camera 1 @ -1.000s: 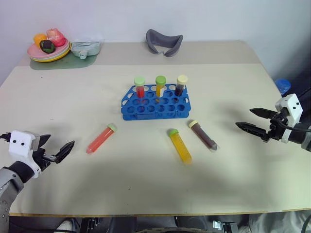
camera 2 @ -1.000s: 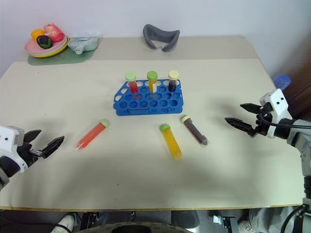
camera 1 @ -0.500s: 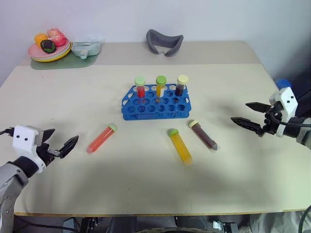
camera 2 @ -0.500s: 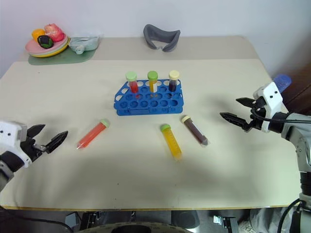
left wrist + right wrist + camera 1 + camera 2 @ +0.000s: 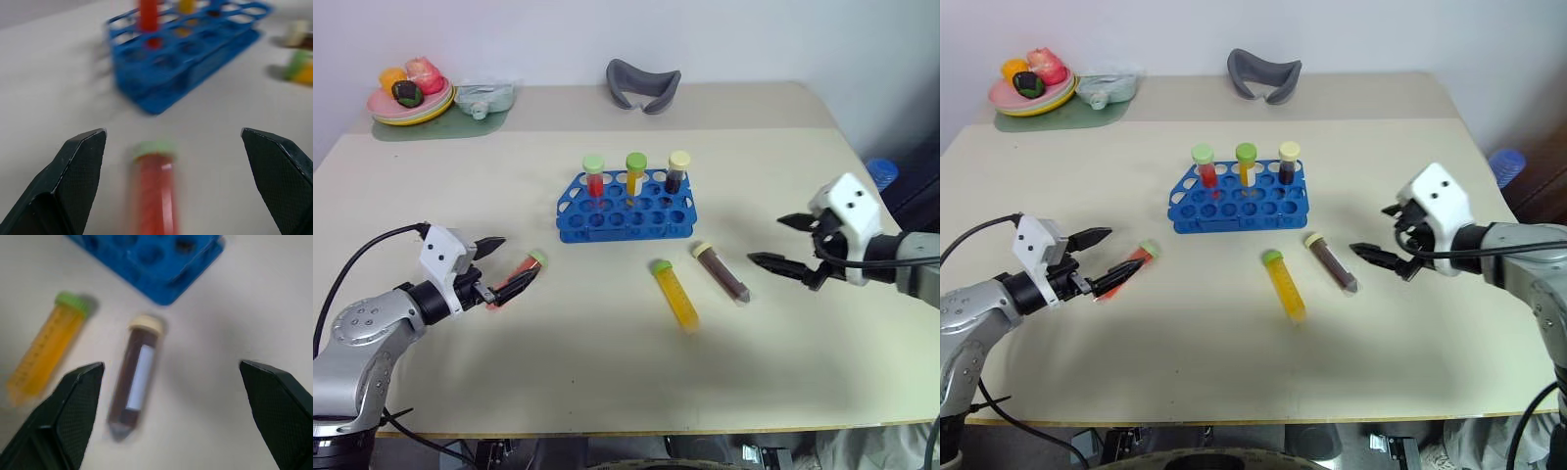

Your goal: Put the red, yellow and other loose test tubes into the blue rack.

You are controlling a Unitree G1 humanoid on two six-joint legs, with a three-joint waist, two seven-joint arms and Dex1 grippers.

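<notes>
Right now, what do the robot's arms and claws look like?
Each arm is silver-grey metal with a boxy white wrist block bearing two dark dots. The left gripper and right gripper have two pointed black fingers with a fine crosshatch texture. A black cable loops from the left arm.

blue rack (image 5: 626, 209); red tube (image 5: 516, 279)

The wide cream table top (image 5: 607, 382) looks matt and smooth, like laminate. The blue perforated tube rack (image 5: 626, 211) reads as moulded plastic with a slight sheen. The red clear-walled tube with a green screw cap (image 5: 152, 191), lying between the left gripper's (image 5: 499, 266) matt black textured fingers (image 5: 78, 171), looks like glossy plastic. Just ahead of the right gripper (image 5: 781, 243), the dark brown tube with a cream cap (image 5: 134, 391) carries a white paper-like label, and beside it the yellow tube with a green cap (image 5: 46, 350) shows printed graduations on clear plastic.
</notes>
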